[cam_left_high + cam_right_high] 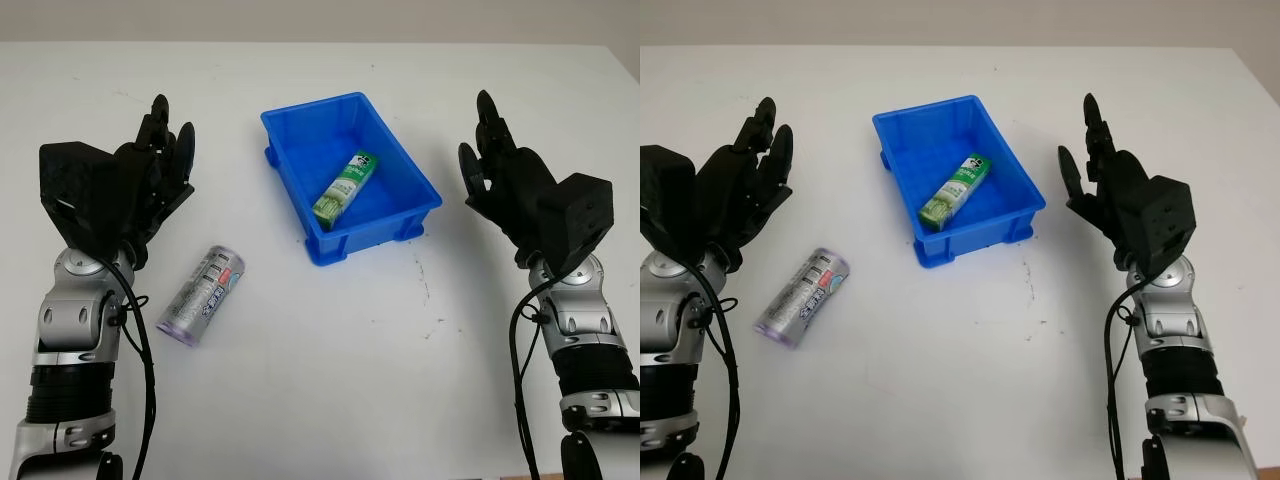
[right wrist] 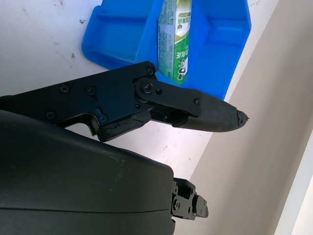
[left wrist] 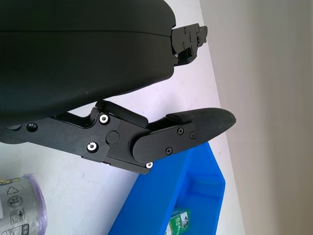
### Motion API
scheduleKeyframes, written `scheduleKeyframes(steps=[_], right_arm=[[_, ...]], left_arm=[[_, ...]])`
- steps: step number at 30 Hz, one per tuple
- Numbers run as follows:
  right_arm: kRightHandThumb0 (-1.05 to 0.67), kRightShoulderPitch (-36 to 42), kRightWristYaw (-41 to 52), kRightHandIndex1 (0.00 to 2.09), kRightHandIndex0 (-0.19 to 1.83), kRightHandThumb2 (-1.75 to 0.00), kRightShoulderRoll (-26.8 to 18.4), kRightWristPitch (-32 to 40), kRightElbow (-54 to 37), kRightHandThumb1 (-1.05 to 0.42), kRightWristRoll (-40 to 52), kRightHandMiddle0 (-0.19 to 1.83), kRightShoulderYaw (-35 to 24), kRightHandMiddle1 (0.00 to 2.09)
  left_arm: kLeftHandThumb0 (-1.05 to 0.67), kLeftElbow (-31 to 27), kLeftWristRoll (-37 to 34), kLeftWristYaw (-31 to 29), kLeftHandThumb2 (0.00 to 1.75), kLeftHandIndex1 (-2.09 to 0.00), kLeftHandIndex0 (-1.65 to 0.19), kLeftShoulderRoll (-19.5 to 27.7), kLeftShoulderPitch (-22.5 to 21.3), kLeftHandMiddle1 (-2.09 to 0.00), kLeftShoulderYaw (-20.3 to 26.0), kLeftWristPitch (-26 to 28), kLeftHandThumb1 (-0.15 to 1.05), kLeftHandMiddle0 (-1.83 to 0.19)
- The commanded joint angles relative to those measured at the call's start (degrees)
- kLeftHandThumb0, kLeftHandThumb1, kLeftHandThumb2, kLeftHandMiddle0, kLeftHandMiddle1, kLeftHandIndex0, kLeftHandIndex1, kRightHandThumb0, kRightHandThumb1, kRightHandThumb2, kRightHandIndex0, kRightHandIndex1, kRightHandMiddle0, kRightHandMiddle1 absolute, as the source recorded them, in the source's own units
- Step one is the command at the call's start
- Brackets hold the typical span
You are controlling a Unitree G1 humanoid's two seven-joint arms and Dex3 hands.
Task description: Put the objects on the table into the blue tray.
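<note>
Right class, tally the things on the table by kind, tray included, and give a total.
Blue tray: 1
Green carton, lying in the tray: 1
Silver-purple can, lying on the table beside the tray: 1
Total: 3

Head pair: high, angled forward and down at the table [image 1: 330, 380], a little apart sideways. Wrist views: tight against the left hand [image 3: 73, 58] and right hand [image 2: 73, 171], aimed out along the fingers. Shared by all: blue tray [image 1: 300, 125], between the two hands.
</note>
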Motion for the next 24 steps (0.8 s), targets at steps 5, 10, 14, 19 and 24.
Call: scheduleKeyframes(steps=[5,10,14,19,24], right_arm=[[-0.67,-0.2,0.1,0.0,-0.19,-0.7,0.9,0.4,-0.3,-1.05,0.6,-0.19,-1.1,0.0],[-0.67,-0.6,-0.1,0.0,-0.19,-0.69,1.3,0.8,-0.2,-1.05,0.4,-0.19,-1.5,0.0],[-0.66,-0.9,0.0,0.0,-0.19,-0.69,1.2,1.3,-0.5,-1.05,0.1,-0.19,-1.5,0.0],[-0.65,-1.4,1.0,0.0,-0.19,-0.69,1.3,0.9,0.4,-1.05,0.7,-0.19,-1.9,0.0],[-0.65,-2.2,0.5,0.0,-0.19,-0.69,1.6,1.1,1.1,-1.05,-0.2,-0.19,-1.2,0.0]], left_arm=[[-0.68,-2.9,-0.7,-3.1,0.64,0.0,0.19,2.5,-0.4,0.0,0.3,-1.0,1.05,0.19],[-0.61,-4.1,-1.8,-11.9,0.51,-0.01,0.17,9.9,-2.9,-0.01,0.9,-4.7,1.05,0.19],[-0.54,-4.6,1.2,-23.8,0.14,-0.04,0.13,22.3,-6.1,-0.04,-1.5,-8.6,0.99,0.18],[-0.33,-6.6,10.5,-32.4,0.02,-0.06,0.09,33.5,-7.8,-0.07,-6.5,-19.8,0.78,0.09],[-0.21,-5.7,19.5,-35.1,0.05,-0.06,0.09,40.1,-8.7,-0.06,-9.9,-36.2,0.77,0.11]])
